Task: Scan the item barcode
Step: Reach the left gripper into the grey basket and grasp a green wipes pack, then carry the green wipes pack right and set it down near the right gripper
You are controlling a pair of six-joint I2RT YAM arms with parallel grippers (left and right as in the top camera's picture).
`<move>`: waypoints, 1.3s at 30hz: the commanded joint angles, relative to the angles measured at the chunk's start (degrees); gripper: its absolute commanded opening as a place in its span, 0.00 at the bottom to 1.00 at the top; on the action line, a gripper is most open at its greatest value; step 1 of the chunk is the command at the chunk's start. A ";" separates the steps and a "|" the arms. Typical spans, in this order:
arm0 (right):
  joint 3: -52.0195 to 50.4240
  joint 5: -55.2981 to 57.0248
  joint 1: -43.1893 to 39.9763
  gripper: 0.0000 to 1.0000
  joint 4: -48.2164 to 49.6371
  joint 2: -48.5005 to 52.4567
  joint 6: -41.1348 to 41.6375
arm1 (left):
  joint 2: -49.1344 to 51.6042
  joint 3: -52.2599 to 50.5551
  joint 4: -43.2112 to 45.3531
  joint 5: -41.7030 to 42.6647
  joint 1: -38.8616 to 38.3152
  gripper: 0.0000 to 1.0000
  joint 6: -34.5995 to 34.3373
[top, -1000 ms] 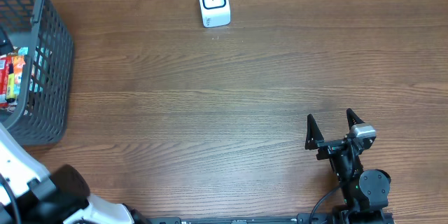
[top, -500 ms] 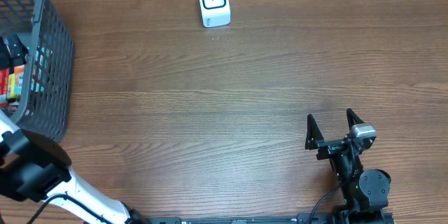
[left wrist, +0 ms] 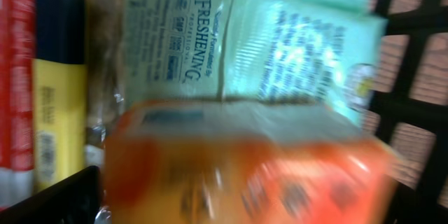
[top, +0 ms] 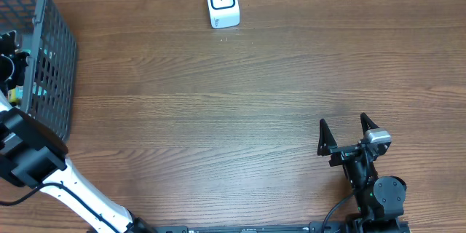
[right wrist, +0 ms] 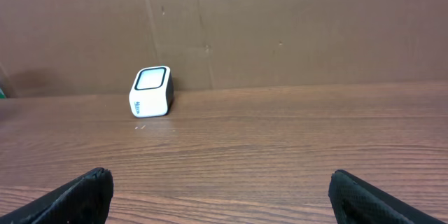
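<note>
The white barcode scanner (top: 222, 2) with a dark window stands upright at the table's far edge, and it also shows in the right wrist view as the scanner (right wrist: 151, 91). My left gripper (top: 9, 49) is down inside the grey basket (top: 54, 65) at the far left, jaws open. In its wrist view a blurred orange box (left wrist: 245, 161) fills the space just ahead of the jaws, with one black finger (left wrist: 49, 199) beside it. Behind it lie a mint green pouch (left wrist: 245, 42), a yellow item (left wrist: 59, 126) and a red item (left wrist: 17, 77). My right gripper (top: 348, 132) rests open over bare table.
The basket's black mesh wall (left wrist: 413, 77) stands close on the right of the left wrist view. A brown cardboard wall (right wrist: 280, 21) runs behind the scanner. Wood table (top: 218, 116) stretches between basket, scanner and right arm.
My left arm has swung toward the far side and reached deeper into the basket, covering the packets seen there before. The right arm and the scanner have not moved.
</note>
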 commanded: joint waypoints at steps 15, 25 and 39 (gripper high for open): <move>-0.57 0.57 -0.11 1.00 0.22 -0.55 -0.13 | 3.63 -1.33 2.73 0.04 -0.50 0.84 -0.24; -0.57 0.57 -0.11 1.00 0.22 -0.55 -0.13 | 1.68 0.50 2.51 0.28 -0.42 0.50 -2.36; -0.57 0.57 -0.11 1.00 0.22 -0.55 -0.13 | -19.54 5.09 5.95 0.07 -0.46 0.47 -12.98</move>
